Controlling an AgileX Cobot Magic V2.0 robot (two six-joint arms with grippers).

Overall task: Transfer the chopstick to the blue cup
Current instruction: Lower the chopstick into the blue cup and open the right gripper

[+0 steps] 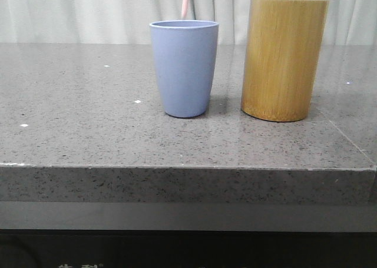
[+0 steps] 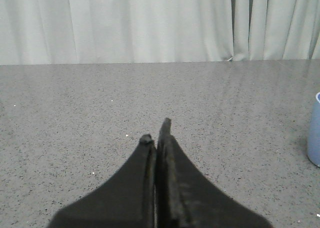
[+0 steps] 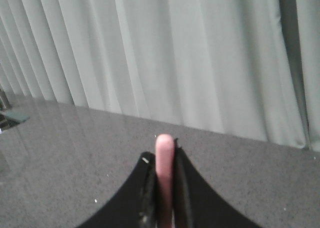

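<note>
The blue cup (image 1: pixel 184 68) stands on the grey stone table, left of the tall bamboo holder (image 1: pixel 283 59). A pale pink chopstick (image 1: pixel 186 2) rises straight up from above the cup's rim to the top edge of the front view; its lower end is hidden behind the rim. In the right wrist view my right gripper (image 3: pixel 164 160) is shut on the pink chopstick (image 3: pixel 164 163), whose rounded end pokes out past the fingertips. My left gripper (image 2: pixel 156 133) is shut and empty over bare table, with the blue cup's edge (image 2: pixel 315 133) far off to one side. Neither gripper shows in the front view.
The table's front edge (image 1: pixel 188 168) runs across the front view, with a seam (image 1: pixel 353 141) at the right. A pale curtain (image 1: pixel 88 12) hangs behind the table.
</note>
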